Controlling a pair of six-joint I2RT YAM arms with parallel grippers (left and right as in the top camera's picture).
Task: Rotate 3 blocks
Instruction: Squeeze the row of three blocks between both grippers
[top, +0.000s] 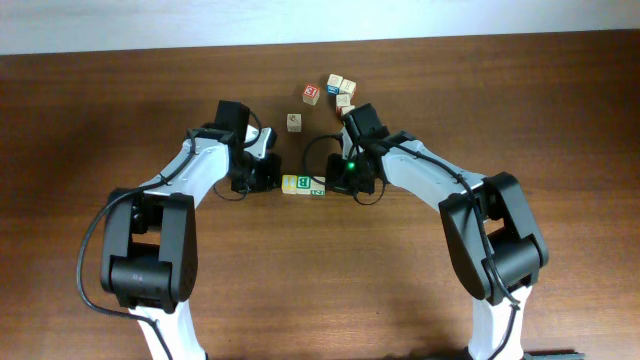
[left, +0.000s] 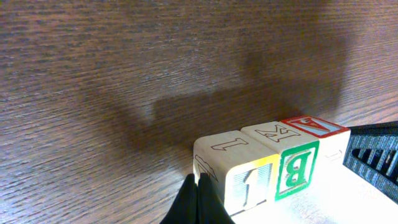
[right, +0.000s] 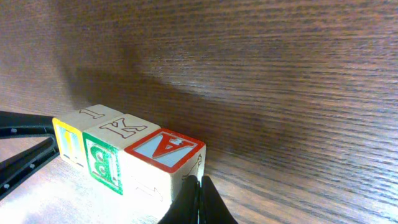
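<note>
The left end effector (left: 198, 191) is pinched shut and empty, its tip touching the outer end of the yellow-faced block (left: 249, 180). The right end effector (right: 200, 194) is likewise shut on nothing and meets the A block (right: 163, 155). The green-faced block (right: 102, 158) sits between them, so the three touch in a row mid-bench (top: 320, 285). Both arms reach from the near edge, elbows bent, wrists turned inward.

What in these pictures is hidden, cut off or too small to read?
Overhead: letters on the loose blocks are too small to read.
Overhead: the right gripper covers one end of the block row.
Left wrist: the left gripper hides part of the end face of the yellow-faced block.
Right wrist: the side print of the red-A block is too faint to read.
</note>
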